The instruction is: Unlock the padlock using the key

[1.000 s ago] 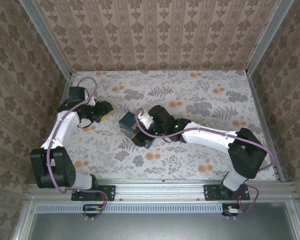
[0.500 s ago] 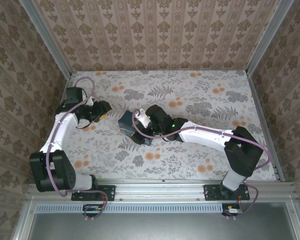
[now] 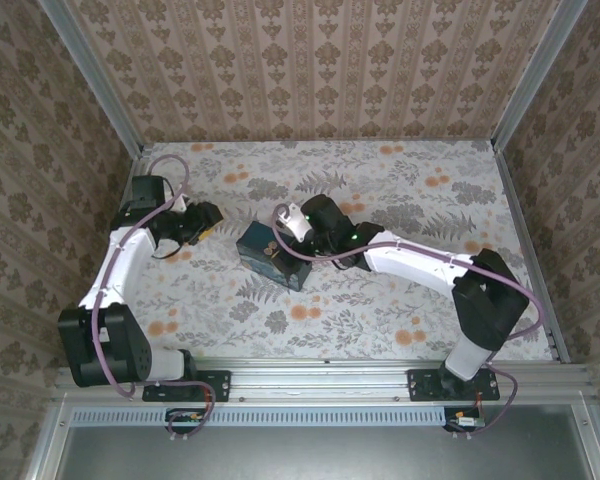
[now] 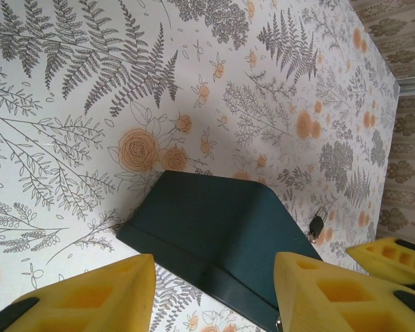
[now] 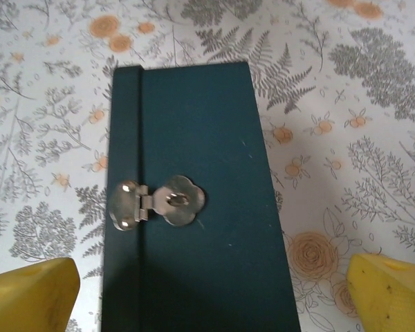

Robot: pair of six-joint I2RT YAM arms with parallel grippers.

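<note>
Tabletop (image 3: pixel 280 320) | left end effector (image 4: pixel 214 277) apart | right end effector (image 5: pixel 207 277) apart | perhaps key (image 4: pixel 317 225), tiny

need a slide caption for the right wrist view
Open right gripper hovers over a dark teal box, its silver hasp lying flat across the seam, on a floral tablecloth.

Box (image 3: pixel 268 256) — one; key (image 4: pixel 316 225) — one

The left arm (image 3: pixel 115 265) rises from its base, elbow bent, forearm reaching right. The left gripper (image 3: pixel 205 222) has its yellow jaws spread apart. The right arm (image 3: pixel 420 265) stretches left. The right gripper (image 3: pixel 295 235) angles downward, jaws spread wide.
</note>
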